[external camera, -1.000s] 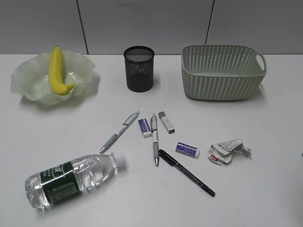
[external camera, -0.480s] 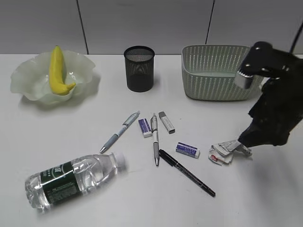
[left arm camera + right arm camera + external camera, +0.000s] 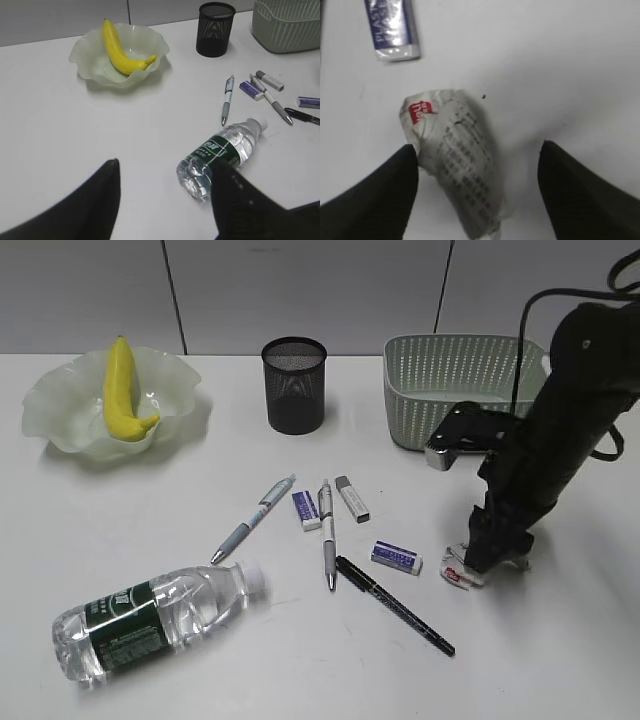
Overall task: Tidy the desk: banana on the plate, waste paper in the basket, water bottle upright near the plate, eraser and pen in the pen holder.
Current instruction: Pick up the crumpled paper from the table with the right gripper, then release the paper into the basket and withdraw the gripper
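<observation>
Waste paper (image 3: pixel 452 160) lies on the desk (image 3: pixel 560 660), between the spread jaws of the right gripper (image 3: pixel 477 195), not yet gripped. Banana (image 3: pixel 122 390) already rests in the plate (image 3: pixel 55 410). Water bottle (image 3: pixel 150 620) lies flat; pens, erasers remain out. Left gripper (image 3: pixel 165 200), open and empty, appears only in its wrist view.

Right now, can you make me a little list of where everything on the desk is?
banana: lying in the plate
water bottle: on its side on the desk, cap on
pen holder: upright, next to the basket
pens and erasers: loose on the desk, between bottle and paper
waste paper: on the desk, not picked up
right end effector: open, one finger on each side of the paper
left end effector: open, holding nothing
</observation>
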`<state>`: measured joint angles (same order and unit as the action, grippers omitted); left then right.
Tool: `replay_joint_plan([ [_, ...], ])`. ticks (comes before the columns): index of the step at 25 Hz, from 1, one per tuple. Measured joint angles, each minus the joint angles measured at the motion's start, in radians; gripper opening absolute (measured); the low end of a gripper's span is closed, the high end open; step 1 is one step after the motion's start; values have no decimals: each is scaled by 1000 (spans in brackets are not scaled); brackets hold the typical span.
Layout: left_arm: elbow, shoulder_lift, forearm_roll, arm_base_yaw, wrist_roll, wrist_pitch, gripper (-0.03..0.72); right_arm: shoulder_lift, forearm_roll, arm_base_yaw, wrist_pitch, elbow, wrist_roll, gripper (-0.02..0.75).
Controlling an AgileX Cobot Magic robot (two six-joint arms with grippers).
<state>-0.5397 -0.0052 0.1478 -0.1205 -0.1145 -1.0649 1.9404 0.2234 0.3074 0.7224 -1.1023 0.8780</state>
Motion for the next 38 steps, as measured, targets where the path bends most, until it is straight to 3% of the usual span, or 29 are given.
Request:
replay_joint_plan([
  [2, 0, 0, 0, 0, 0, 0, 435, 43, -8, 0, 32, -27, -19, 566],
  [4, 0, 0, 0, 0, 0, 0, 435, 64, -11, 0, 72, -46, -24, 486],
  [8, 0, 0, 0, 0, 0, 1, 435, 60, -13, 0, 144, -70, -28, 118],
  [10, 0, 0, 0, 0, 0, 1, 435, 41, -10, 0, 177, -79, -30, 60],
  [14, 0, 0, 0, 0, 0, 1, 435, -51, 27, 0, 187, -109, -32, 60],
  [16, 0, 0, 0, 0, 0, 1, 435, -114, 48, 0, 120, -126, -33, 60],
  [21, 0, 0, 0, 0, 0, 1, 435, -236, 49, 0, -252, -140, -121, 60],
  [26, 0, 0, -1, 0, 0, 1, 435, -200, 29, -3, -630, -141, -213, 60],
  [32, 0, 0, -1, 0, 0, 1, 435, -52, 103, -46, -815, -141, -220, 71],
  [34, 0, 0, -1, 0, 0, 2, 435, -17, 151, -64, -838, -141, -222, 135],
  [38, 0, 0, -1, 0, 0, 2, 435, 11, 209, -87, -843, -141, -223, 384],
])
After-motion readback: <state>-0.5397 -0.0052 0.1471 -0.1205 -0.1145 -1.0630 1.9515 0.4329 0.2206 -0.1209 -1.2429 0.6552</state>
